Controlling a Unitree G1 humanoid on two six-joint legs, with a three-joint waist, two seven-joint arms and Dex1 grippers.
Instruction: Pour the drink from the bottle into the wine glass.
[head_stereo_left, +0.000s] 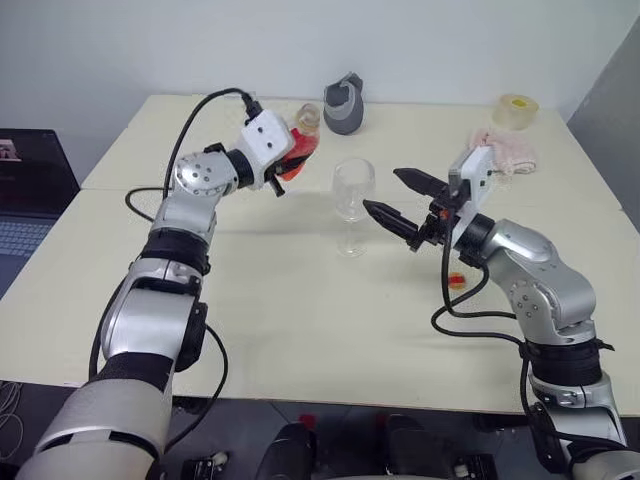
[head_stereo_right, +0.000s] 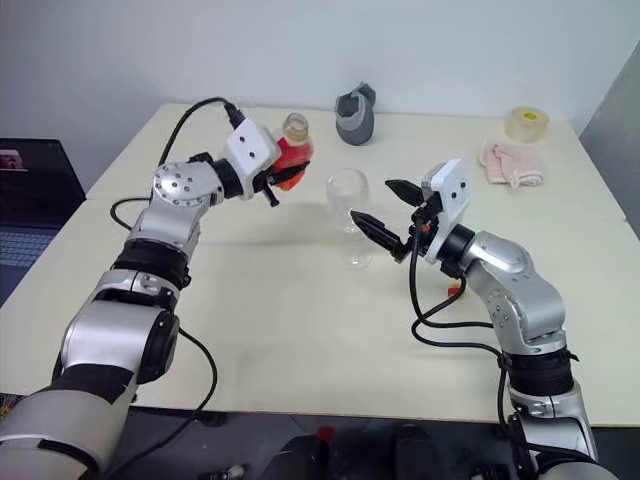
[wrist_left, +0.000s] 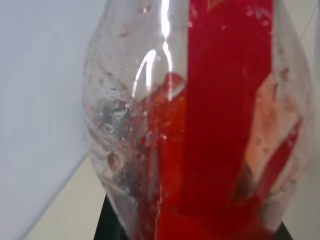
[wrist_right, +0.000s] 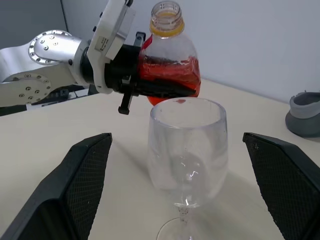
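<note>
Head views overlook table (head_stereo_left: 300, 330).

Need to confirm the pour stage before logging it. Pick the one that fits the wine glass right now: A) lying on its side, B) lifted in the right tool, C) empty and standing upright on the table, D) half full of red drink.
C: the wine glass stands upright and clear on the table, while the red drink sits inside the bottle in the left tool; the open right tool flanks the glass without touching it.
</note>
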